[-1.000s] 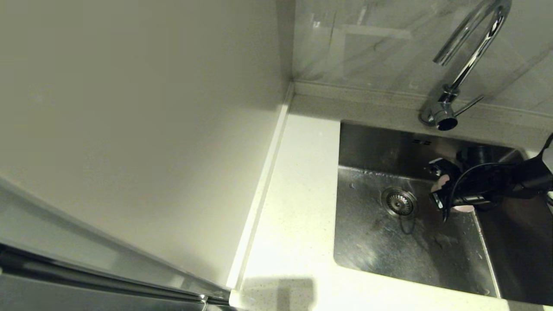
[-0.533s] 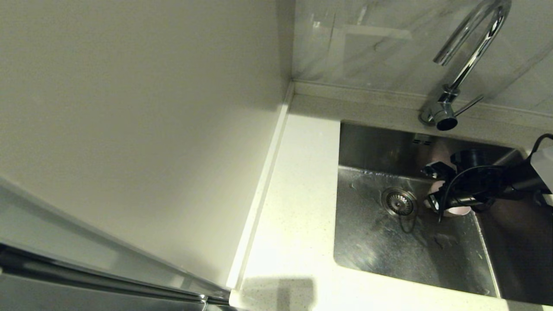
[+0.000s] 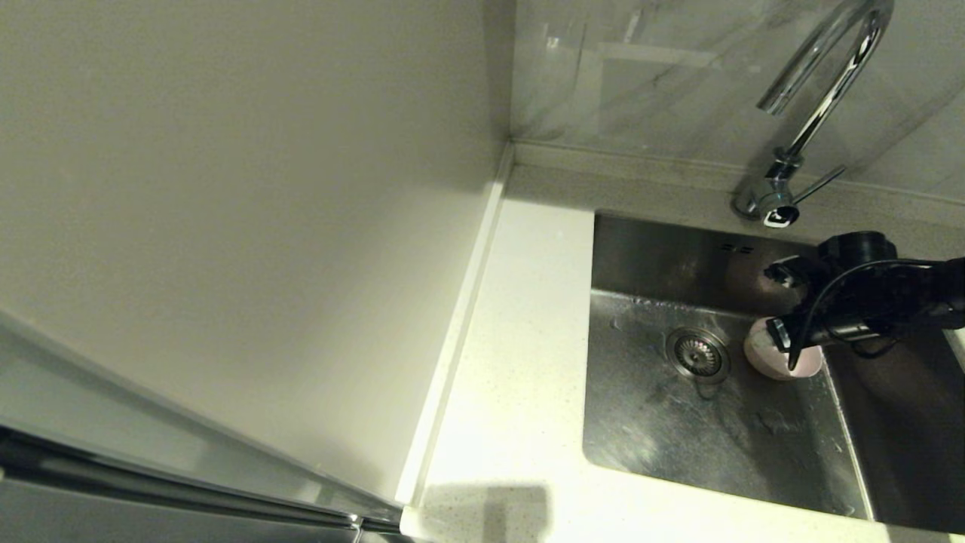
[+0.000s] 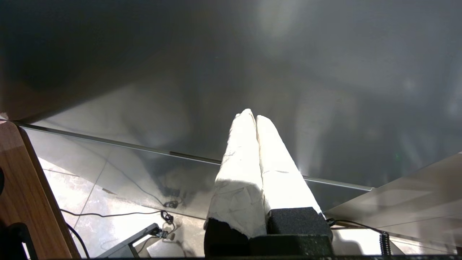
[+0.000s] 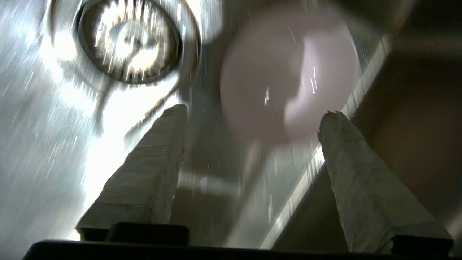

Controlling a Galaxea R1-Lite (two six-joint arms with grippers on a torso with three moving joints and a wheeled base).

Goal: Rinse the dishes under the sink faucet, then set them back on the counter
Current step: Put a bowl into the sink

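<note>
- Head view: the pale pink cup (image 3: 780, 356) sits on the floor of the stainless steel sink (image 3: 678, 422), just right of the round drain strainer (image 3: 697, 353) and against the basin's right wall. It looks upright, its round mouth facing up, so its axis runs vertical. The right gripper (image 3: 784, 305) hangs just above it, reaching in from the right, its 2 fingers parted with the cup below them. The chrome gooseneck faucet (image 3: 818, 98) stands behind the sink, its thin lever (image 3: 818, 185) pointing right. The white speckled table (image 3: 520, 362) lies left of the basin.
- Left wrist view: the left gripper (image 4: 252, 117) is parked away from the sink, its 2 white-wrapped fingers pressed together, holding nothing.
- Right wrist view: the right gripper (image 5: 252, 110) shows its fingers wide apart. The pink cup (image 5: 288, 76) lies beyond the tips, free of both, beside the drain strainer (image 5: 126, 39).
</note>
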